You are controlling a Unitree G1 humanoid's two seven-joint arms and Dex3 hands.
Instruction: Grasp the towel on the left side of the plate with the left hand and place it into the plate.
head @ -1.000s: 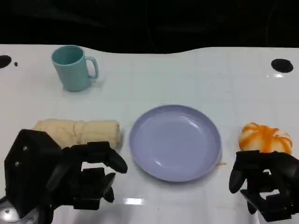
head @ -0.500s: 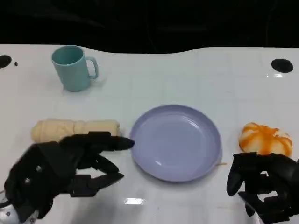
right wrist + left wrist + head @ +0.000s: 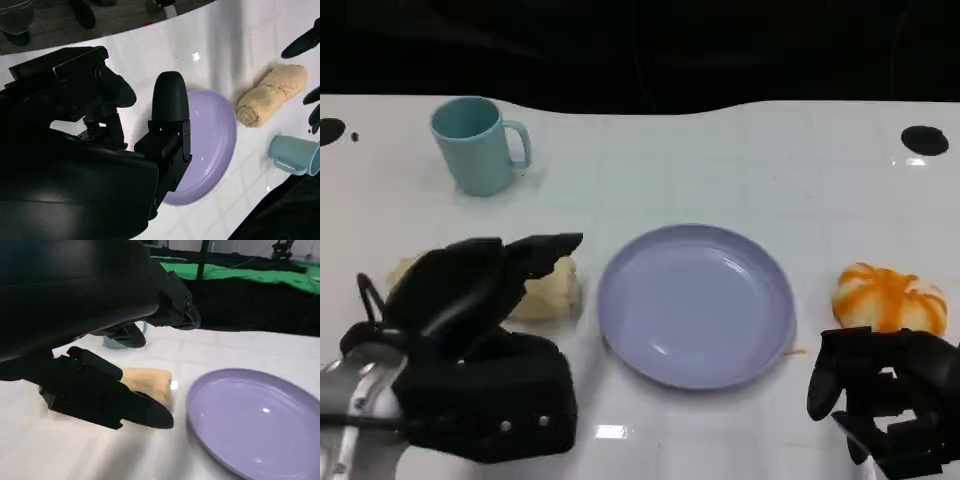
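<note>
A rolled beige towel [image 3: 548, 289] lies on the white table, left of the lavender plate [image 3: 695, 305]. My left hand [image 3: 470, 300] hangs over the towel's left and middle part, hiding most of it, and holds nothing. In the left wrist view its fingers [image 3: 110, 400] are spread above and below the towel [image 3: 148, 382], with the plate [image 3: 255, 425] beside it. The right wrist view shows the towel [image 3: 272, 95] between two left fingertips [image 3: 305, 44]. My right hand [image 3: 885, 400] rests at the front right, holding nothing.
A teal mug [image 3: 475, 145] stands at the back left, behind the towel. An orange-striped bun [image 3: 888, 297] lies right of the plate, just behind my right hand. Black round marks [image 3: 923, 140] sit near the table's far corners.
My left hand has moved forward from the front edge and now covers the towel's left part, fingers spread. The towel, the plate and my right hand have stayed put.
</note>
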